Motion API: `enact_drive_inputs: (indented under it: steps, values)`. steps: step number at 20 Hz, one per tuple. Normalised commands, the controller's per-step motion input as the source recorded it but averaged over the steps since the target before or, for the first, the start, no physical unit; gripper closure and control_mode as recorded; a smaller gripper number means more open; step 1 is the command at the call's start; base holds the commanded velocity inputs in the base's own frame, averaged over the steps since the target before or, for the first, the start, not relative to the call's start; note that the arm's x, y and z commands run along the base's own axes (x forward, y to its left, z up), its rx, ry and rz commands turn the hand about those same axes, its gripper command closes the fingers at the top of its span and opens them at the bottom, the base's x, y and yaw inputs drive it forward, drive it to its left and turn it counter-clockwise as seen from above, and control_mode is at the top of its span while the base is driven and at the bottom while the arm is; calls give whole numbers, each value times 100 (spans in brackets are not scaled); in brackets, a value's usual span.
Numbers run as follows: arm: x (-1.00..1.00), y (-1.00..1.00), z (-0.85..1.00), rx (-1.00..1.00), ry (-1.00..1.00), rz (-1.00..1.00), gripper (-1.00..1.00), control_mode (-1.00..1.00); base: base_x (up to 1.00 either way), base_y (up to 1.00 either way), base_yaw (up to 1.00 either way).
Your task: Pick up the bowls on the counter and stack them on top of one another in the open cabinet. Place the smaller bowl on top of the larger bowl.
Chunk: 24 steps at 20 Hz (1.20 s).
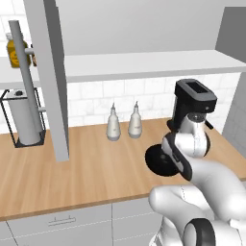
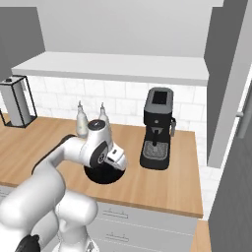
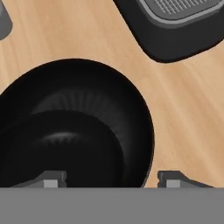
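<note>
Counter (image 3: 188, 109) of light-brown wood grain under the jaws, seen from close above. Found the gripper (image 3: 114, 180) with its jaws parted wide and holding nothing. Noted one fingertip over the dark hollow of the larger bowl (image 3: 87, 83) and the other just outside its rim, over bare wood. Made out a second dark round low inside that hollow, perhaps the smaller bowl (image 3: 61, 144) nested there; could not tell for certain. Placed the coffee machine (image 3: 175, 30) ahead of the jaws, near the bowl but apart from it. Placed the shelf of the open cabinet (image 1: 144, 65) well above the jaws.

Judged the bowl stiff, glossy, probably slippery, and breakable if dropped. Judged the thin rim between the jaws the best hold, pinched across the wall and lifted level.
</note>
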Motion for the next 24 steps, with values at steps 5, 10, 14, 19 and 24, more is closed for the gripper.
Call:
enact_drive_inputs:
  steps: [5,10,14,19,24]
  values:
    - [-28,-26,33,1,0,0,-100,-100,0,0,0]
    - [0,-30,-3,0,0,0,-100,-100,0,0,0]
    - [33,-19,-17,8,0,5,-100,-100,0,0,0]
    - [31,-1,-20,10,0,6,-100,-100,0,0,0]
    - [18,0,-20,2,0,1,-100,-100,0,0,0]
